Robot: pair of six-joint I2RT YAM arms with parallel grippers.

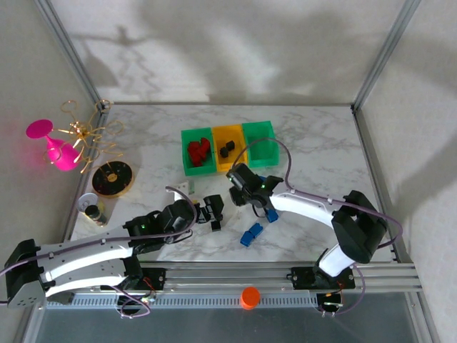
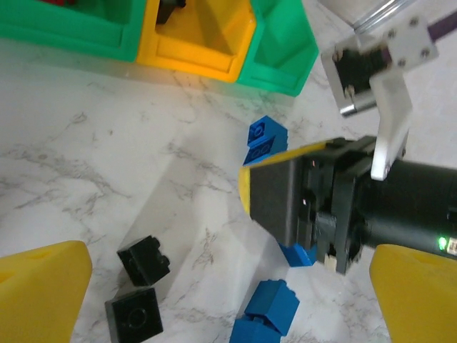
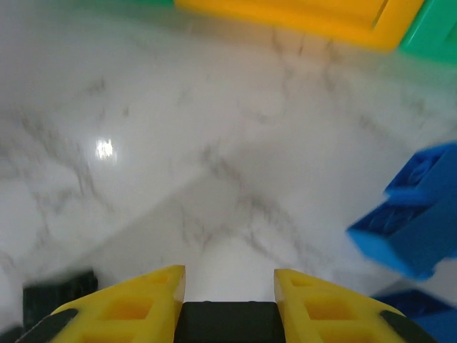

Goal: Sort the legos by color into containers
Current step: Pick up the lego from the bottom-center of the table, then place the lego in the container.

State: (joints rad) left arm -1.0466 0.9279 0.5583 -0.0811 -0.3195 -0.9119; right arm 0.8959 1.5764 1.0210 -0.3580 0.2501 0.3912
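Three joined containers stand at the back: a green one [image 1: 198, 172] with red legos [image 1: 198, 149], a yellow one [image 1: 228, 130] with black legos [image 1: 227, 150], and a green one [image 1: 264, 153]. My right gripper [image 1: 240, 191] [image 3: 228, 275] hangs low over the marble in front of them, shut on a black lego [image 3: 228, 323] that fills the gap between its yellow fingers. My left gripper [image 1: 214, 213] [image 2: 228, 300] is wide open beside it. Two loose black legos [image 2: 143, 259] lie near its left finger. Blue legos [image 1: 251, 234] [image 2: 271, 307] [image 3: 414, 221] are scattered on the table.
A black-and-gold dish [image 1: 113, 179], a small jar [image 1: 93, 208], a pink glass [image 1: 61, 151] and a gold wire ornament [image 1: 87, 132] occupy the left edge. An orange cap [image 1: 249, 296] sits on the front rail. Metal posts rise at the back corners.
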